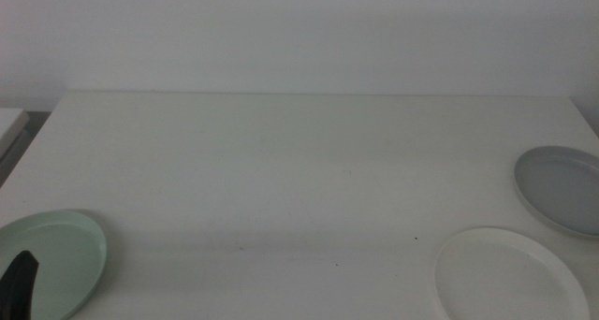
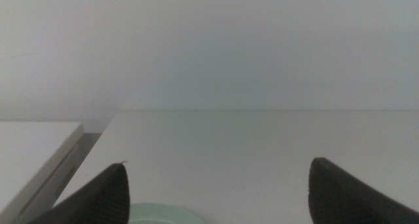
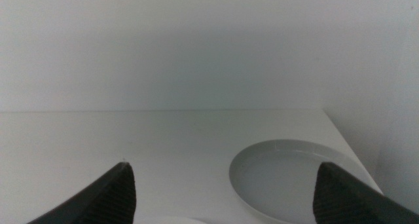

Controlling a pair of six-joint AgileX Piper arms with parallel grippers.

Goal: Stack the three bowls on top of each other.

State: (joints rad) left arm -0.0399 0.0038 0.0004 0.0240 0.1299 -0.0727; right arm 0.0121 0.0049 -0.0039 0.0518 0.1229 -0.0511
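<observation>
Over the mint bowl (image 1: 51,262), the left hand (image 2: 216,198) hangs wide open, holding nothing.

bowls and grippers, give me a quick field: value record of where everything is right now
stack status: not started, all three bowls lie apart on the table
mint green bowl: near left corner of the table
white bowl: near right, close to the front edge
grey bowl: right edge, just behind the white bowl, not touching it
left gripper: open, empty, over the mint green bowl; one jaw tip shows in the middle view
right gripper: open, empty, near the grey bowl; out of the middle view
</observation>
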